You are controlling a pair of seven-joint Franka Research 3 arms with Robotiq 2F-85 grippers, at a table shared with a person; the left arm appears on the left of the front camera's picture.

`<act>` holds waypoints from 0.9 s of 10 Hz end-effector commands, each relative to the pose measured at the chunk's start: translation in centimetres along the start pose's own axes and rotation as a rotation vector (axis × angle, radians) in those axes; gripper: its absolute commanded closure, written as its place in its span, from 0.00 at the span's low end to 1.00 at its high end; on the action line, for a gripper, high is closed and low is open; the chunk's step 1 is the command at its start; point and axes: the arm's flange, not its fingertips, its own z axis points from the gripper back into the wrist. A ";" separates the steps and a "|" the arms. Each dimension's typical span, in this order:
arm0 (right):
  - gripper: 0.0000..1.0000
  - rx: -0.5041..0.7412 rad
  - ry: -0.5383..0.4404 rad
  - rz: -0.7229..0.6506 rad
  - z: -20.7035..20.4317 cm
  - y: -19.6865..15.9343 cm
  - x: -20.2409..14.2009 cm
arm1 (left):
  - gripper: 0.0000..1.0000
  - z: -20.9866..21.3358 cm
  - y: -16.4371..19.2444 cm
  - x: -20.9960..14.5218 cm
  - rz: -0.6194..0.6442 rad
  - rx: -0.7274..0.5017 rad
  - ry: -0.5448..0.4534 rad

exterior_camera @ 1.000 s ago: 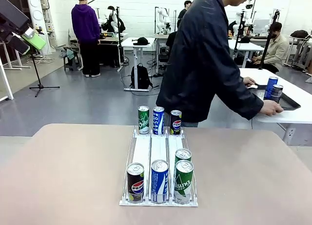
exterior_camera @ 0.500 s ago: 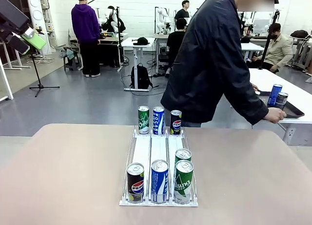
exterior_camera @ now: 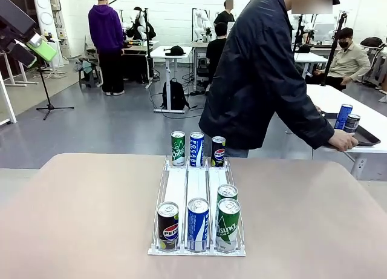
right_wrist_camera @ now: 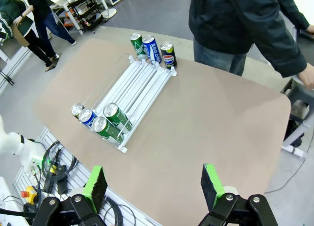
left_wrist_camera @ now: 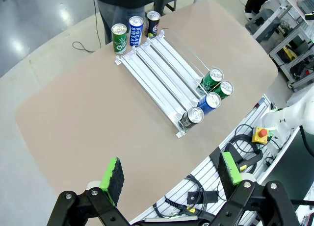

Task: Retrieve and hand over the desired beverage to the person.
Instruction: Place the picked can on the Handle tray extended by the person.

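Jaws of both our green-padded grippers, left (left_wrist_camera: 169, 174) and right (right_wrist_camera: 152, 184), are hanging apart above the desk (exterior_camera: 78, 212); the dark-jacketed person (exterior_camera: 266, 79) is holding a dark tray of cans at the white side table, hands away from the white rack (exterior_camera: 197, 185).

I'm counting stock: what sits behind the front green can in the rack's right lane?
A second green can stands right behind the front green can, which covers its lower part. Behind that the rack lane runs bare; a dark Pepsi can stands past its far end.
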 end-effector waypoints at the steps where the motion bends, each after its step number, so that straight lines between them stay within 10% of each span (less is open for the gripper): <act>1: 0.00 0.029 -0.005 0.013 -0.2 0.0 0.0 | 0.00 0.2 0.0 0.1 -0.006 0.001 0.008; 9: 0.00 0.029 -0.005 0.013 -0.2 0.0 0.0 | 0.00 0.2 0.0 0.1 -0.006 0.001 0.008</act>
